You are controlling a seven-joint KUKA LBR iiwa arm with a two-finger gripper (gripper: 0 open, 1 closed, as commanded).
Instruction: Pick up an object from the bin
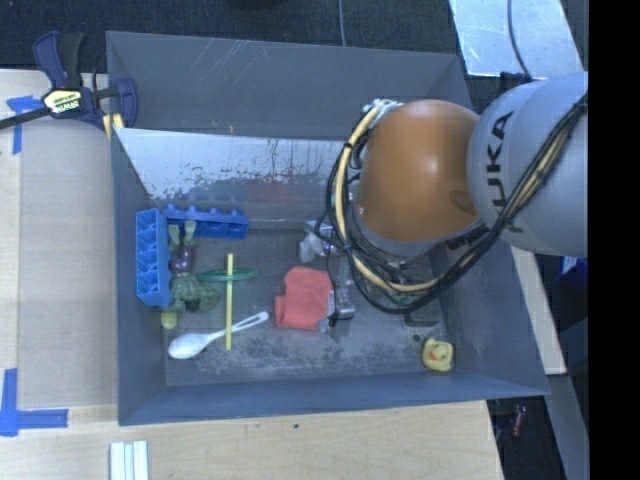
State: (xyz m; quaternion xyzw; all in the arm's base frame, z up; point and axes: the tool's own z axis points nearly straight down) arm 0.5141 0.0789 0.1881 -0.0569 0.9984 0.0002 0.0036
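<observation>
The red lump (303, 298), soft-looking and crumpled, was the single red thing in the grey bin (290, 93). It lay on the floor close to the middle, a little toward 6 o'clock. The pincer (337, 315) was down at the floor on the lump's 3 o'clock side, just beside its edge. Whether it touched the lump could not be told, nor whether the pincer was wide or narrow. Nothing could be seen held in it. Above the pincer, the arm's rounded orange cover (415, 173) with its looped cables hung over the bin's 2 o'clock part.

One small yellow rubber duck (437, 353) sat alone at the 4 o'clock corner, well apart from the lump.

Everything else lay toward 9 o'clock. There were two blue pieces. One was a blue tray of cells (150, 258) along the 9 o'clock wall. The other was a blue studded brick (206, 221) at 10 o'clock, touching or nearly touching the tray's upper end. Just beside the tray lay a small heap of purple and green toy bits (184, 276). Two thin sticks crossed one another near it, one yellow stick (229, 313) running from 12 to 6 o'clock and one green stick (232, 276) running from 9 to 3 o'clock. One white plastic spoon (203, 340) lay at 7 o'clock, its bowl toward the tray and its handle pointing toward the lump, passing under or over the yellow stick's lower end.
</observation>
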